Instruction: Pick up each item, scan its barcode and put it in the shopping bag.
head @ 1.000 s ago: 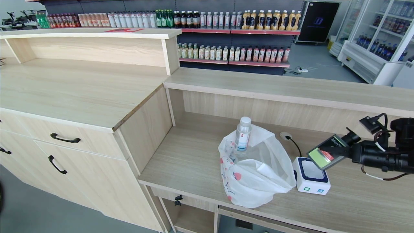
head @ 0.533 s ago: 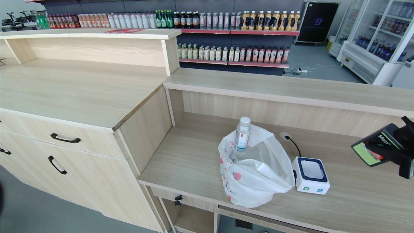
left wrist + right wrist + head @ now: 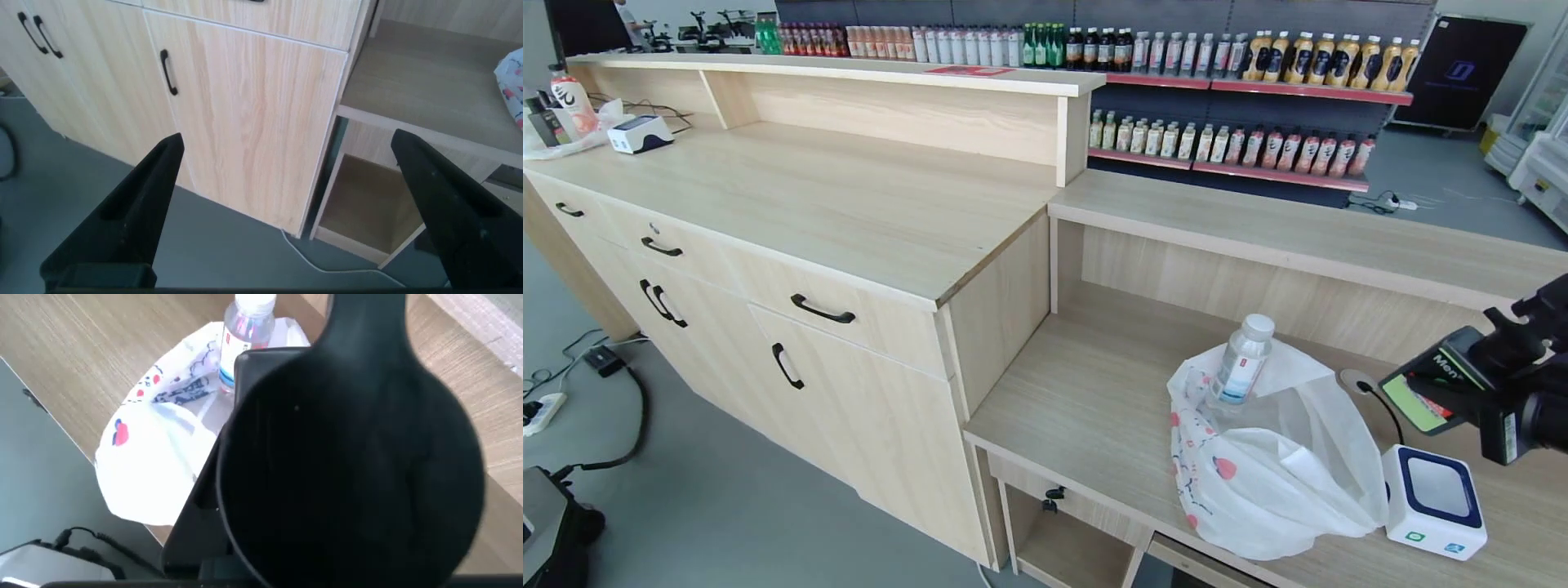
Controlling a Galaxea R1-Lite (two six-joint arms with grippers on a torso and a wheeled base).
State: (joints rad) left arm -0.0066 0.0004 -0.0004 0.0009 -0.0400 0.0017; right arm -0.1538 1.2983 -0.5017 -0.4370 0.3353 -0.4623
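Observation:
A black box with a green face [image 3: 1413, 400] hangs in the air at the right, my right gripper [image 3: 1450, 382] shut on it. It is above and slightly behind the white scanner [image 3: 1433, 502], beside the shopping bag. The white shopping bag [image 3: 1274, 469] with red prints lies open on the low counter, and a clear bottle [image 3: 1241, 359] stands in its far side. The right wrist view looks down past a dark held shape onto the bag [image 3: 155, 433] and the bottle [image 3: 245, 327]. My left gripper [image 3: 278, 220] is open, low in front of the cabinet doors.
The low counter [image 3: 1094, 384] ends at a front edge above an open shelf. A taller counter [image 3: 809, 196] with drawers runs off to the left, bearing another scanner [image 3: 641, 133] at its far end. Cables [image 3: 572, 384] lie on the floor. Drink shelves stand behind.
The head camera has swung, so the whole scene sits farther right. The right gripper pulled the box away to the right, then brought it back above the scanner.

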